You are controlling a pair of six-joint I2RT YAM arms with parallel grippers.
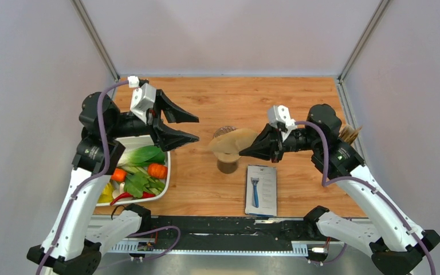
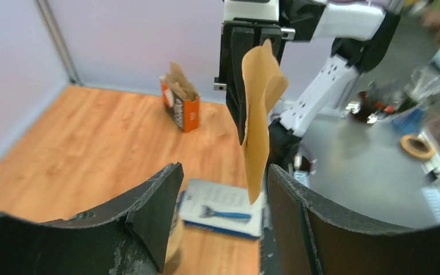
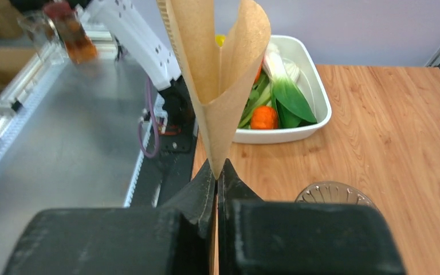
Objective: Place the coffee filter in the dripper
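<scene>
With the right gripper point(image 1: 246, 150) pinched shut on the coffee filter point(image 1: 232, 141) over the mid-table dripper point(image 1: 227, 165), lowering it tip-first seemed next; the left gripper point(image 1: 196, 128) gaped empty.

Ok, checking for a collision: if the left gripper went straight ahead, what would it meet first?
Probably the filter, held by the right gripper: it hangs ahead, in line with the gap of the open left gripper.

Overhead looks down; facing wrist views share the coffee filter point(image 2: 258, 114).

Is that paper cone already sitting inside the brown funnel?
No, the right tool pinches the coffee filter in the air, while the dripper stands empty.
</scene>
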